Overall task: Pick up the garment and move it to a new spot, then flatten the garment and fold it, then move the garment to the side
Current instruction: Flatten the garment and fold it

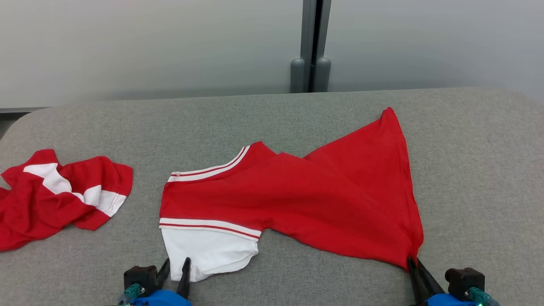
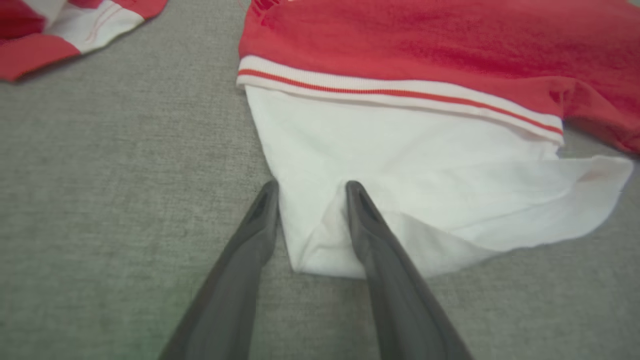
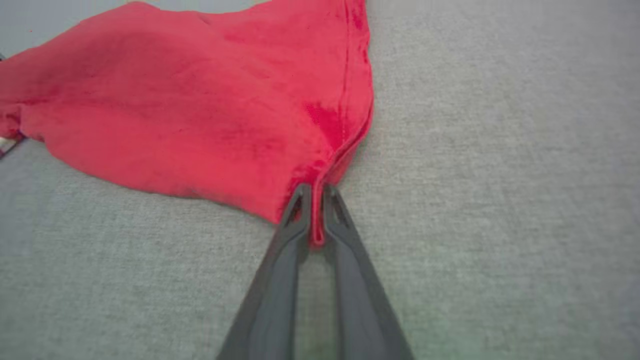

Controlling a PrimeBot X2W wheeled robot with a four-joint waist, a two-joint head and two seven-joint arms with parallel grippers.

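Note:
The garment (image 1: 297, 199) is a red shirt with white striped trim and a white sleeve, spread across the middle of the grey table (image 1: 272, 119). At the lower left, my left gripper (image 1: 176, 261) is open. In the left wrist view its fingers (image 2: 311, 187) straddle the near corner of the white sleeve (image 2: 400, 150), with fabric lying between them. My right gripper (image 1: 413, 261) sits at the lower right. In the right wrist view it (image 3: 314, 190) is shut on the garment's red hem corner (image 3: 200, 110), and the cloth is drawn to a point there.
A second red and white garment (image 1: 55, 191) lies crumpled at the table's left edge and shows at the top left (image 2: 75, 25) in the left wrist view. Grey posts (image 1: 310, 76) stand behind the table against a pale wall. Bare table stretches to the garment's right.

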